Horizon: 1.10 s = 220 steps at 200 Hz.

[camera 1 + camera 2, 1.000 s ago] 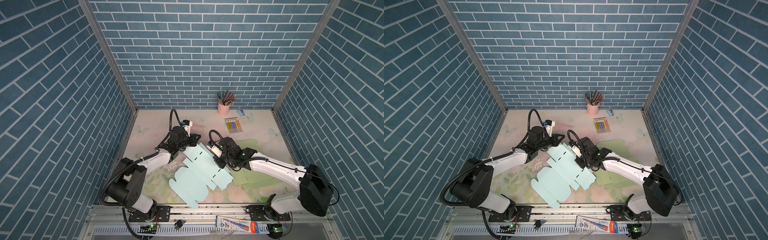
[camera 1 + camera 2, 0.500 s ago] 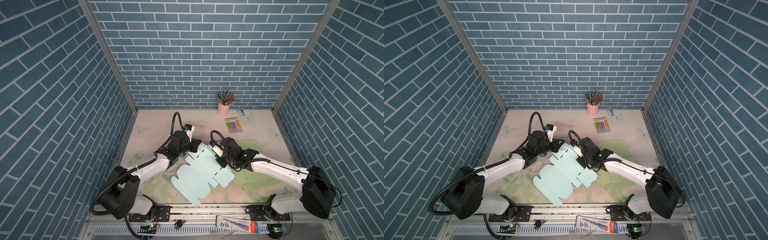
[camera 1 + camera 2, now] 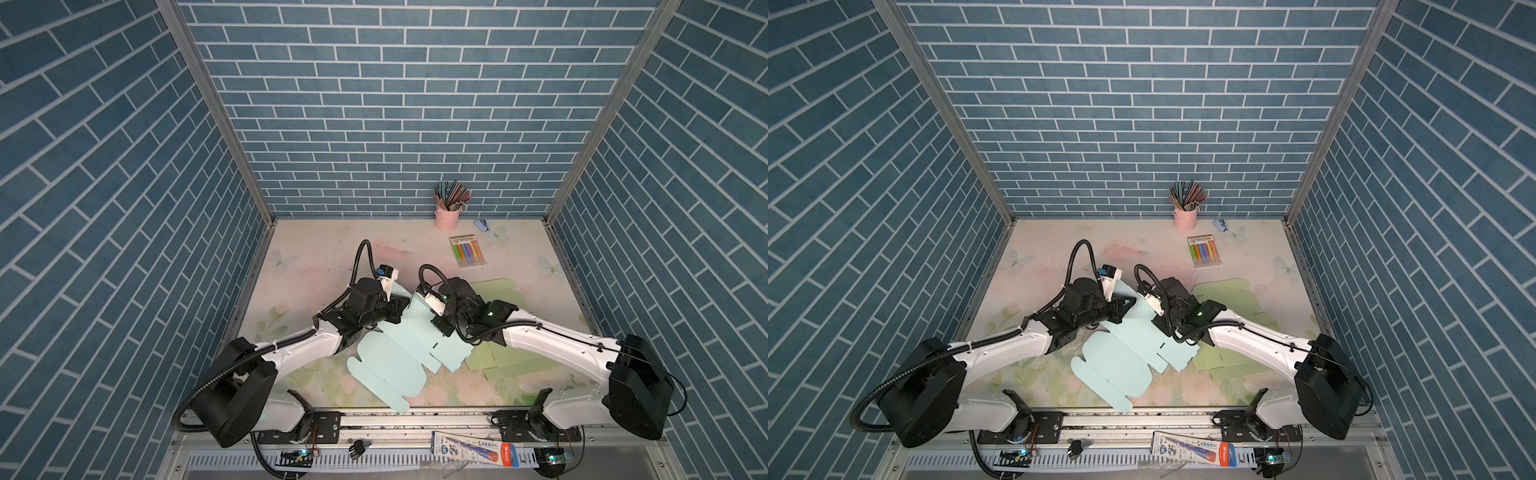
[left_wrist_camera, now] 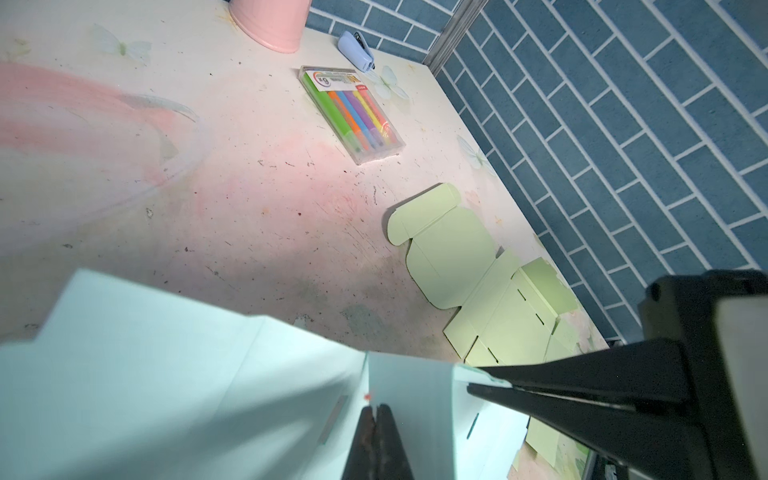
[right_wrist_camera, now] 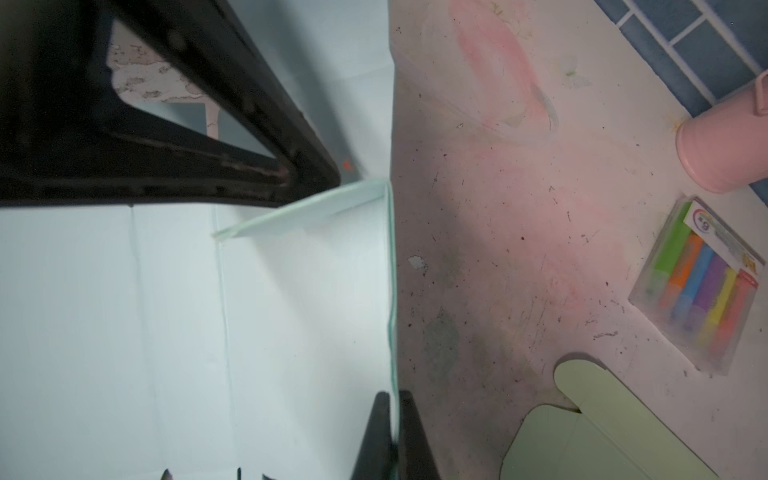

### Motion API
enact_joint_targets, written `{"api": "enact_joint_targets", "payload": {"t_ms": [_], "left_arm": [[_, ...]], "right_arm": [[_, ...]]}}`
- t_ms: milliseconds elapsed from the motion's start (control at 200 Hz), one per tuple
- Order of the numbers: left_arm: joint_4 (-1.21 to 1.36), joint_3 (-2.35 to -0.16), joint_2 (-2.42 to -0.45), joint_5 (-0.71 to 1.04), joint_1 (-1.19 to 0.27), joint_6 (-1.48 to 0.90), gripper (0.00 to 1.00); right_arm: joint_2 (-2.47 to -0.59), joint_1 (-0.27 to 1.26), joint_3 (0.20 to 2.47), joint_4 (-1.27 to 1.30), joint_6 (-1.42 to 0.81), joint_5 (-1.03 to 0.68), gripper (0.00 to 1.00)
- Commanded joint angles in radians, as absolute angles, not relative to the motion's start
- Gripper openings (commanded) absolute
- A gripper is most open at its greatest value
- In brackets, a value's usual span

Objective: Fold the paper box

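The light blue paper box [image 3: 395, 357] [image 3: 1121, 357] is a flat cut blank on the table, with its far end raised. My left gripper [image 3: 400, 311] [image 3: 1126, 306] [image 4: 376, 409] is shut on a raised flap of the paper box [image 4: 166, 374]. My right gripper [image 3: 437, 328] [image 3: 1159, 324] [image 5: 392, 397] is shut on the thin edge of an upright panel of the paper box [image 5: 299, 316]. In the right wrist view a small flap bends inward at that panel's corner, right by the left gripper's fingers [image 5: 249, 116]. The two grippers stand close together.
Pale green box blanks [image 3: 511, 320] [image 4: 453, 253] lie under and beside the right arm. At the back right are a pink cup of pencils [image 3: 448, 216], a pack of markers [image 3: 467, 251] [image 5: 702, 286] and a small stapler [image 3: 482, 225]. Brick walls close three sides.
My left gripper has moved right and nearer, closing on the right gripper with the flap in it. The blue blank has shifted a little with it. The right gripper has hardly moved.
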<state>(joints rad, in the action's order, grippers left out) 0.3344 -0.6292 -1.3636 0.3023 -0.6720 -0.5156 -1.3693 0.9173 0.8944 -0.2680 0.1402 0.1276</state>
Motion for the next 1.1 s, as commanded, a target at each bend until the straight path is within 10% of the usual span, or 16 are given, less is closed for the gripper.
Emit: {"api": "enact_joint_targets", "payload": {"t_ms": [0,415,1095], "left_arm": [[0.346,-0.593,-1.331,0.321,-0.663,-0.534,0.00],[0.330,-0.442,-1.128,0.384,-0.322,-0.560,0.00],[0.442,-0.360,-1.257,0.381,-0.474,-0.593,0.00]], "right_arm": [[-1.361,0.950,0.900,-0.226,0.195,0.209,0.00],[-1.385,1.014,0.888,-0.214,0.249,0.362,0.00],[-1.419,1.042,0.928,-0.195,0.274,0.432,0.00]]}}
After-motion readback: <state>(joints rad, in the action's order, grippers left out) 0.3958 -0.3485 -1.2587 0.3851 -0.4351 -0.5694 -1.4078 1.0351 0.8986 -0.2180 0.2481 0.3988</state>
